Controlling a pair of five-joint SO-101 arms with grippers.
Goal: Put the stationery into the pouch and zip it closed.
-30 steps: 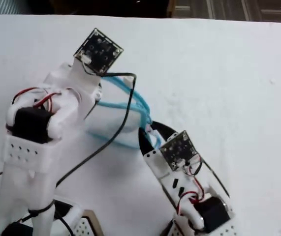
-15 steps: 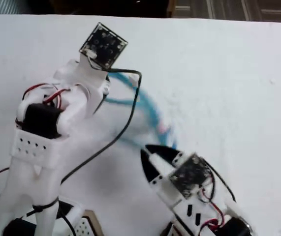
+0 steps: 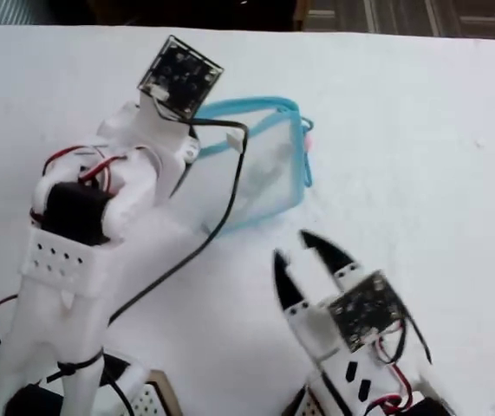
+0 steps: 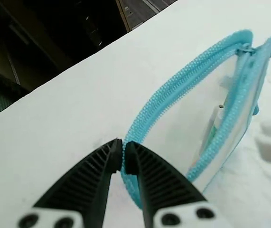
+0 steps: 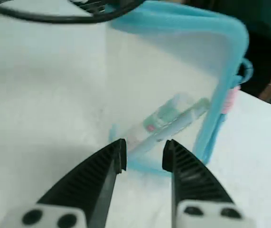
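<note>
On the pouch [image 3: 260, 173] rim the left hand [image 4: 123, 153] clamps; the right hand [image 5: 144, 153] gapes empty.

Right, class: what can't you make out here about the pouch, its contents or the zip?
Right wrist view: stationery blurred behind the pouch wall; pieces can't be counted.
Left wrist view: near end of the zip hidden behind the left gripper.
High view: the left arm covers the pouch's left end.

White table [image 3: 420, 130], dark room [image 3: 230, 10] beyond its far edge.
</note>
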